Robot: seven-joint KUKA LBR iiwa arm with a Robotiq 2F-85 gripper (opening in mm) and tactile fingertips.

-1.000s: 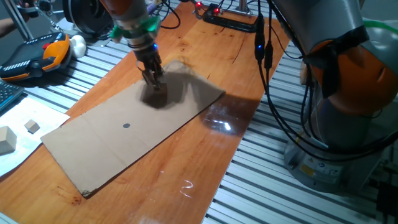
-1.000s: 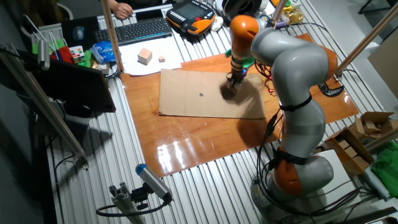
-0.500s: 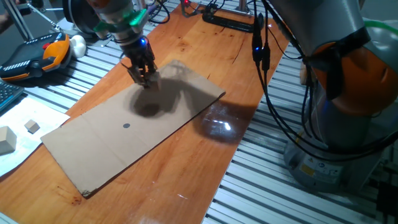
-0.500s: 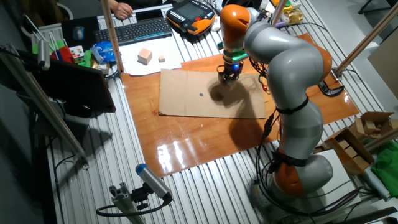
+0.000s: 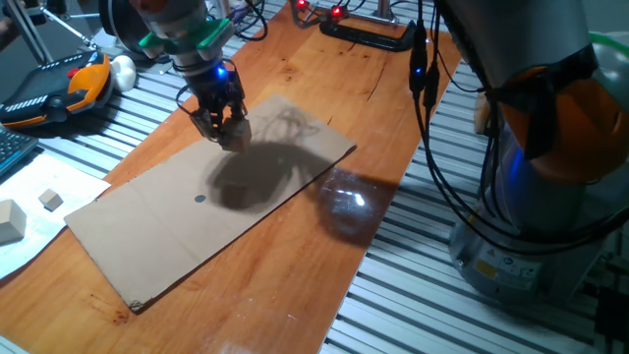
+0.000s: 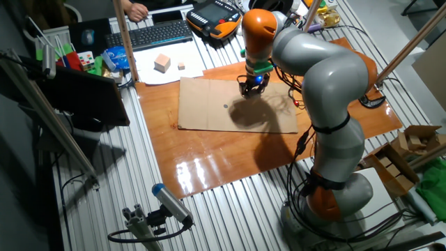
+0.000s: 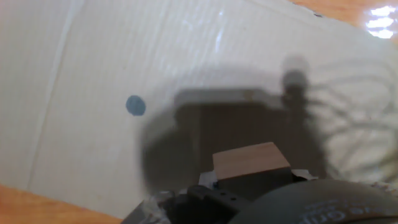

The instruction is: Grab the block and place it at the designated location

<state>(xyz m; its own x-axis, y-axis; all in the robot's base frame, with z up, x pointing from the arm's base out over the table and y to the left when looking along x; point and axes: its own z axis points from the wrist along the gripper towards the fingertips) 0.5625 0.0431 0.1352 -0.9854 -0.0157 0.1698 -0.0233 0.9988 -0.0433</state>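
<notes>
The hand view shows the block (image 7: 250, 160), a light-brown wooden cube, clamped between the fingers with my gripper (image 7: 249, 177) shut on it. It hangs above the brown cardboard sheet (image 5: 147, 246) and casts a wide shadow there. The designated location (image 7: 135, 106) is a small dark dot to the left of the block. In one fixed view my gripper (image 5: 228, 133) hovers over the sheet's far part, up and right of the dot (image 5: 200, 199). In the other fixed view my gripper (image 6: 251, 89) is to the right of the dot (image 6: 226, 107).
A larger tan block (image 5: 10, 221) and a tiny pale cube (image 5: 51, 201) lie on white paper left of the sheet. An orange-and-black pendant (image 5: 59, 84) and a keyboard (image 6: 157, 33) sit beyond them. Cables and a black bar (image 5: 369, 34) cross the table's far end.
The gripper has risen off the cardboard with the block and shifted toward the dot's side. Its shadow on the sheet has spread and moved away from the fingers.
</notes>
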